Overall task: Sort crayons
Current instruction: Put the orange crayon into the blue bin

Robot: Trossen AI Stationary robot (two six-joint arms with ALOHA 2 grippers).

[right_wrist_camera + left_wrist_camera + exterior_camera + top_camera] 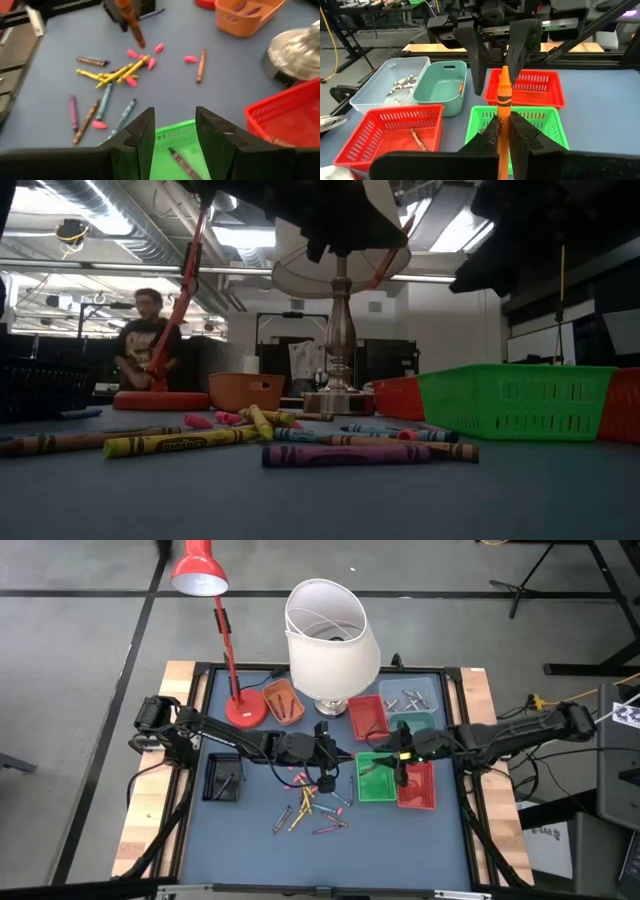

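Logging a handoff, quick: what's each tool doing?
Left tool: shut on an orange crayon.
Right tool: open, empty, above the green tray.

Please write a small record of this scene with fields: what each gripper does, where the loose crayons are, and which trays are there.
left gripper: shut on orange crayon, held upright
right gripper: open, above green tray, holding nothing
loose crayons: scattered on the blue mat, mixed colours
other trays: orange tray; teal tray; light blue tray
lamps: red lamp, white-shade lamp
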